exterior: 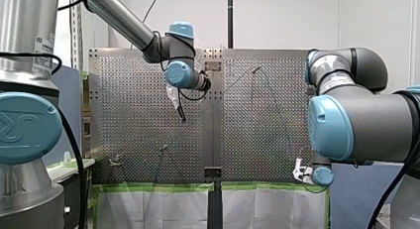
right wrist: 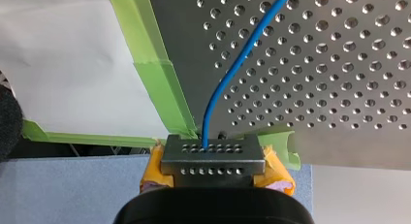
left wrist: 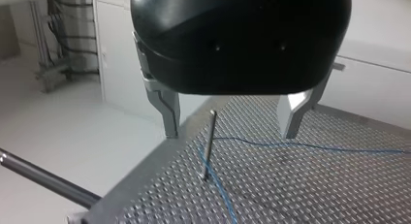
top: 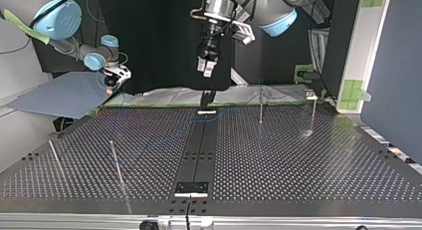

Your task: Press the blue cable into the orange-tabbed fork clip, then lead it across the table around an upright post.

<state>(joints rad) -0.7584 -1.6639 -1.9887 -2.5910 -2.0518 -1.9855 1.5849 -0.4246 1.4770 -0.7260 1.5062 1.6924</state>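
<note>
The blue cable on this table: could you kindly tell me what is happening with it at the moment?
My right hand is shut on the blue cable at the edge of the perforated table, beside the green tape. My left hand is open and holds nothing. It hangs over the table with an upright post standing ahead of it. The cable runs above the table and bends around that post partway up.

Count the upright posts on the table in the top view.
4. Outer left post and inner left post stand nearer the camera, at the view's left; inner right post and outer right post stand farther back, at its right. Others may be hidden.
</note>
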